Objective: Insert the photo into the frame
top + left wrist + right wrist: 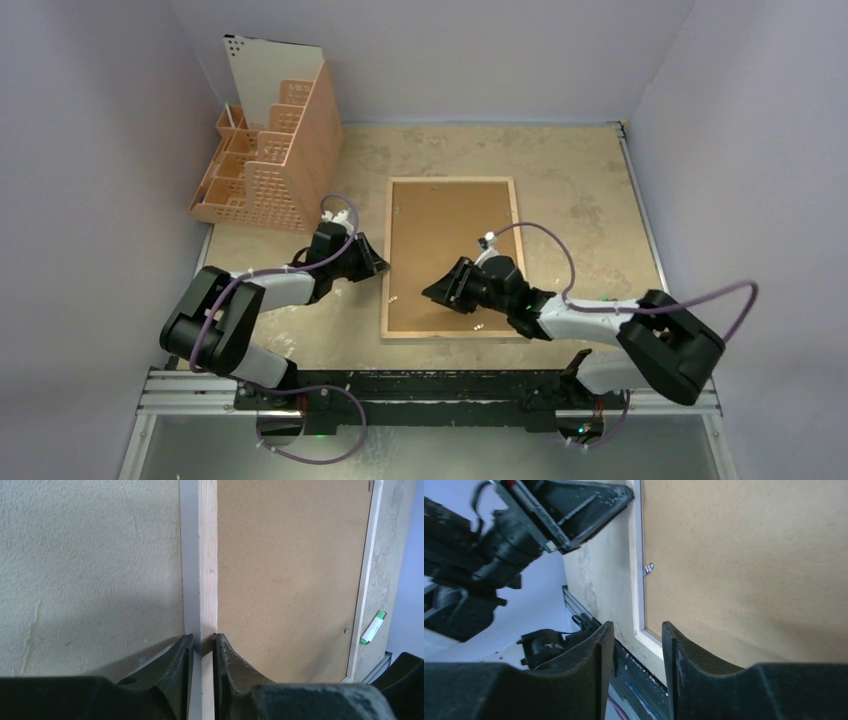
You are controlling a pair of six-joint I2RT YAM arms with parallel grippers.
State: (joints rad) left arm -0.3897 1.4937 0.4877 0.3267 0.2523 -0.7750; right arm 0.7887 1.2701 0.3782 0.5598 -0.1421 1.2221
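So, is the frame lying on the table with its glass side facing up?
No: in the top view the frame lies back side up, with the brown backing board facing the camera.

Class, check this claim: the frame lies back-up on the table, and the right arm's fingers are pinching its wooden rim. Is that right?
No. The left arm's fingers pinch the frame's wooden rim, as the left wrist view shows; the right arm's fingers stand apart over the brown backing, with nothing between them. The frame does lie back-up on the table.
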